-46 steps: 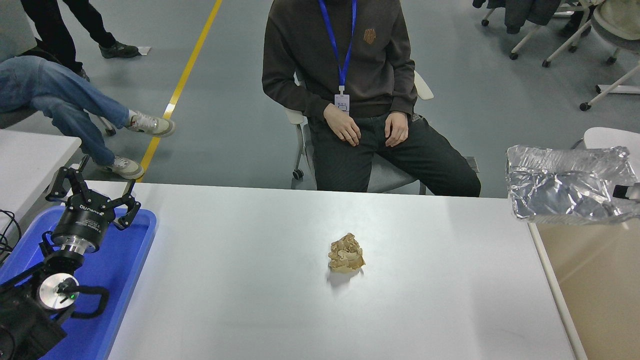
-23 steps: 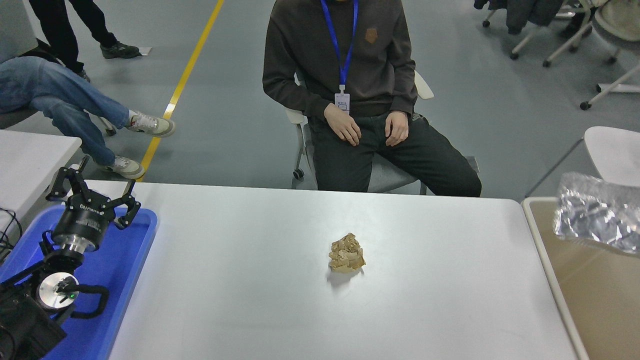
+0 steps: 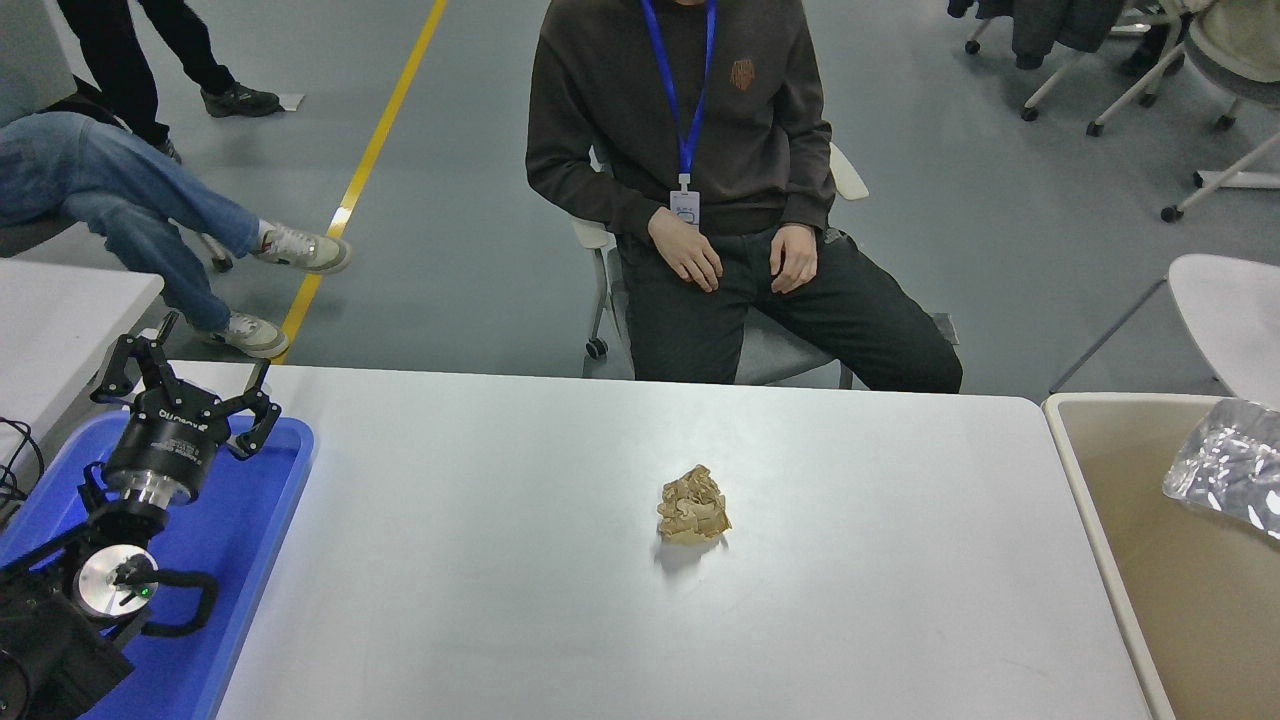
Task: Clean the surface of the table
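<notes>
— Left gripper [image 3: 185,378] parked over blue tray [image 3: 240,560], fingers spread wide, grasping nothing. White lettering on its body, unreadable.
— Table surface [image 3: 500,560] just right of it, bearing crumpled brown paper [image 3: 692,505] farther right.

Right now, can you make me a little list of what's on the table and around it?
table surface: white, mostly bare
crumpled paper ball: tan, lying near the middle of the table
beige bin: off the table's right end
silver foil wrapper: held above the bin
blue tray: at the table's left end
left gripper: parked over the tray, fingers spread open
right gripper: not in view
person: seated across the table, hands on lap
</notes>
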`<state>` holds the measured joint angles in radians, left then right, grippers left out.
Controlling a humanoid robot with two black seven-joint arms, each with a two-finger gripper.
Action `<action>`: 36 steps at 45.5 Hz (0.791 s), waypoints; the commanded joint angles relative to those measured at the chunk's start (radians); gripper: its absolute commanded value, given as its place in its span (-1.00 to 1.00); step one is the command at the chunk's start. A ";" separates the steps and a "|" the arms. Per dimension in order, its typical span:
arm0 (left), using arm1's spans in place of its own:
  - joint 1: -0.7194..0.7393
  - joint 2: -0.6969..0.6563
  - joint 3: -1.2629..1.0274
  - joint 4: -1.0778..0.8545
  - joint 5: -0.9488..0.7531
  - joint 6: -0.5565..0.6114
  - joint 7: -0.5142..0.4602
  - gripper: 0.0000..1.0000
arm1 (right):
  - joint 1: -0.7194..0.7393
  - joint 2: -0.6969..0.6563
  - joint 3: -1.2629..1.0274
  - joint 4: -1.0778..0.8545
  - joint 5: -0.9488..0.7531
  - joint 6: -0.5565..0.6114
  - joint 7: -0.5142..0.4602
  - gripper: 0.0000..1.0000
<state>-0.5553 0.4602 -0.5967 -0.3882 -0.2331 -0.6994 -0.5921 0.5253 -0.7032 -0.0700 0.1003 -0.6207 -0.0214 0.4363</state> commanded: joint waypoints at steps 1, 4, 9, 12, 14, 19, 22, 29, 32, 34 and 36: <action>0.000 0.000 0.000 0.000 0.000 0.000 0.000 1.00 | -0.053 0.119 0.001 -0.123 0.128 -0.008 -0.045 -1.00; 0.000 0.000 0.000 0.000 0.000 0.000 0.000 1.00 | -0.062 0.134 0.006 -0.128 0.147 -0.012 -0.059 -1.00; 0.000 0.000 0.000 0.000 0.000 0.000 0.000 1.00 | -0.067 0.157 0.016 -0.129 0.196 -0.020 -0.102 -1.00; 0.000 0.000 0.000 0.000 0.000 0.000 0.000 1.00 | -0.070 0.177 0.013 -0.129 0.234 -0.047 -0.128 -1.00; 0.000 0.000 0.000 0.000 0.000 0.000 0.000 1.00 | -0.076 0.192 0.015 -0.129 0.248 -0.069 -0.142 -1.00; 0.000 0.000 0.000 0.000 0.000 0.000 0.000 1.00 | -0.085 0.215 0.018 -0.128 0.280 -0.084 -0.178 -1.00; 0.000 0.000 0.000 0.000 0.000 0.000 0.000 1.00 | -0.087 0.235 0.016 -0.129 0.318 -0.087 -0.197 -1.00; 0.000 0.000 0.000 0.000 0.000 0.000 0.000 1.00 | -0.090 0.277 0.018 -0.129 0.365 -0.089 -0.217 -1.00; 0.000 0.000 0.000 0.000 0.000 0.000 0.000 1.00 | -0.096 0.284 0.018 -0.129 0.368 -0.089 -0.217 -1.00; 0.000 0.000 0.000 0.000 0.000 0.000 0.000 1.00 | -0.106 0.286 0.018 -0.128 0.372 -0.089 -0.217 -1.00; 0.000 0.000 0.000 0.000 0.000 0.000 0.000 1.00 | -0.110 0.286 0.018 -0.128 0.380 -0.089 -0.217 -1.00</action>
<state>-0.5553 0.4602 -0.5967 -0.3881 -0.2331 -0.6994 -0.5921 0.4378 -0.4560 -0.0536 -0.0263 -0.2949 -0.1023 0.2437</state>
